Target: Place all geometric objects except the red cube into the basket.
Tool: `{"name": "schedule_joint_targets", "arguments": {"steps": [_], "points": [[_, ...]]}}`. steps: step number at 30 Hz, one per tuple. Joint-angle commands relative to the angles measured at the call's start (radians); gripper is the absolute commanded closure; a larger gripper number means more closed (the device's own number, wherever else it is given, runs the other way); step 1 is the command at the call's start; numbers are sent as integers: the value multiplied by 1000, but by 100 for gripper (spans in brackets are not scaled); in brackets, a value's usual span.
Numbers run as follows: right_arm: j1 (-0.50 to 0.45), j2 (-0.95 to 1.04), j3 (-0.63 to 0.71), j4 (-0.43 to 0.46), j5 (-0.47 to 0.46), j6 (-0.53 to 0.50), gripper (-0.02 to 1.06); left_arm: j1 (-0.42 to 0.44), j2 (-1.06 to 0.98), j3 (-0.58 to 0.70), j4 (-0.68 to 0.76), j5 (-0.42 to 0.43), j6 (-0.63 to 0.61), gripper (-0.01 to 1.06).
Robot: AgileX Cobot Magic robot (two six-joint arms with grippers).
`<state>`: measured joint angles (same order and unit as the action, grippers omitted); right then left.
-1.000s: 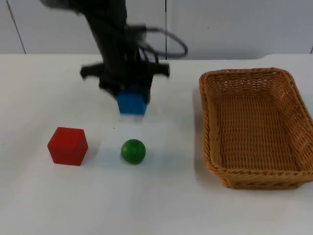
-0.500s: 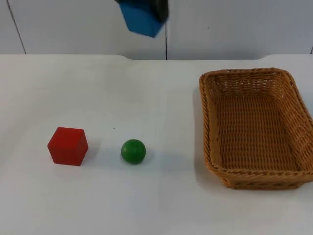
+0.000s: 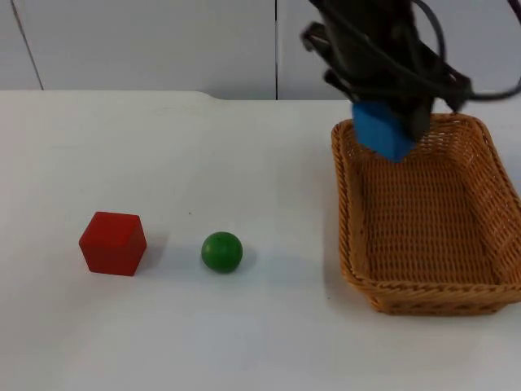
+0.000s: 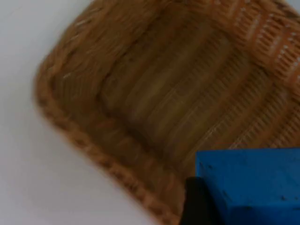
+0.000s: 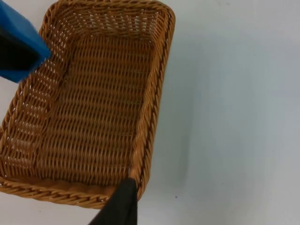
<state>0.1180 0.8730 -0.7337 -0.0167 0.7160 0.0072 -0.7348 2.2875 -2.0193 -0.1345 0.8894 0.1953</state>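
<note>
The left tool [image 3: 391, 122] holds the blue block [image 3: 383, 130] gripped above the far-left corner of the basket [image 3: 423, 297]; next it calls for lowering and letting go. The green ball [image 3: 222, 252] waits on the worktop [image 3: 244, 342] beside the red cube [image 3: 112, 243]; the right tool [image 5: 119, 206], fingers open, waits above the basket's edge

Your top camera looked down and forward across the surface [image 3: 163, 147] toward the wall. Both wrist cameras looked down at the basket [image 3: 350, 244] [image 4: 70, 112] [image 5: 150, 117], the left closer in. All three views shared the basket and blue block [image 3: 383, 130] [image 4: 248, 183] [image 5: 16, 42].
</note>
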Motion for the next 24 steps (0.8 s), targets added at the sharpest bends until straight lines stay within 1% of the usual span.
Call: {"name": "schedule_joint_targets", "arguments": {"steps": [1,3,5,6,9,10,11,13,18,20,21,22,24], "points": [[-6,1,-6,-4,-1,0,-1,-23,55,-60,-9,-19,9,105],[-6,1,-6,-4,-1,0,-1,-27,80,-81,-11,-23,9,105],[-6,1,-6,-4,3,0,-1,-27,128,-115,-17,-51,9,105],[-6,1,-6,-4,3,0,-1,-27,128,-115,-17,-51,9,105],[-6,1,-6,-4,1,0,-1,-27,155,-120,-50,-134,22,105],[-6,1,-6,-4,1,0,-1,-27,163,-120,-67,-155,40,105],[-6,1,-6,-4,1,0,-1,-27,163,-120,-67,-155,40,105],[-6,1,-6,-4,1,0,-1,-27,183,-120,-66,-211,73,105],[-6,1,-2,-4,-6,0,-1,-27,217,-120,-8,-266,80,105],[-6,1,-2,-4,-6,0,-1,-27,228,-120,22,-272,80,100],[-6,1,-2,-4,-6,0,-1,-27,228,-120,22,-272,80,100],[-6,1,-2,-4,-6,0,-1,-27,234,-120,28,-274,80,96],[-6,1,-2,-4,-6,0,-1,-27,240,-120,27,-276,80,84]]}}
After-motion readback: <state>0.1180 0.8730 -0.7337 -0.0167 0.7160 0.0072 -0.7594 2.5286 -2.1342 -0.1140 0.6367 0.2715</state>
